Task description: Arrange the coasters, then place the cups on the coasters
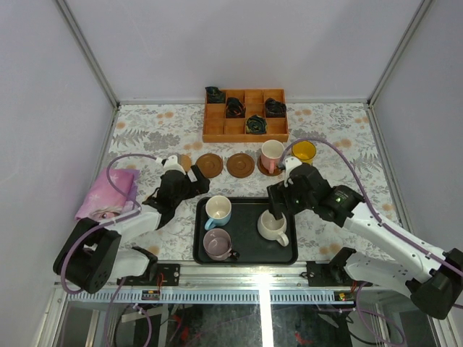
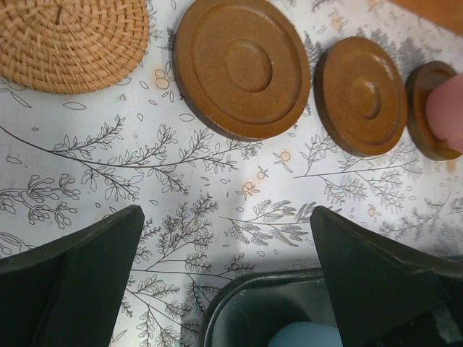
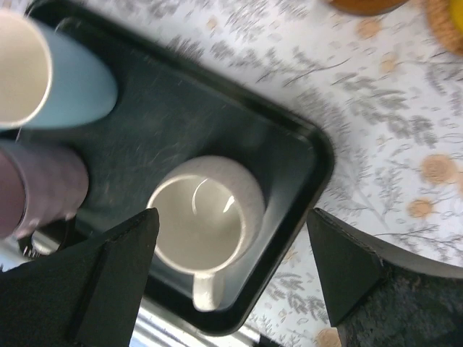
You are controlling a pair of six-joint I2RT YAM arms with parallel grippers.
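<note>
In the top view a row of coasters runs behind the black tray (image 1: pixel 249 215): a tan woven one (image 1: pixel 186 160), two bare dark brown ones (image 1: pixel 210 164) (image 1: pixel 240 165), and a third brown one under the pink cup (image 1: pixel 272 154). The yellow cup (image 1: pixel 304 151) stands to its right. On the tray are the light blue cup (image 1: pixel 218 211), the mauve cup (image 1: pixel 217 244) and the cream cup (image 1: pixel 273 227). My right gripper (image 3: pixel 231 246) is open, above the cream cup (image 3: pixel 206 217). My left gripper (image 2: pixel 228 246) is open and empty over the cloth by the tray's far left corner (image 2: pixel 246 303).
An orange wooden grid box (image 1: pixel 245 114) with dark bundles stands at the back. A pink bag (image 1: pixel 108 194) lies at the left. The floral cloth (image 1: pixel 145 130) covers the table, with grey walls on three sides.
</note>
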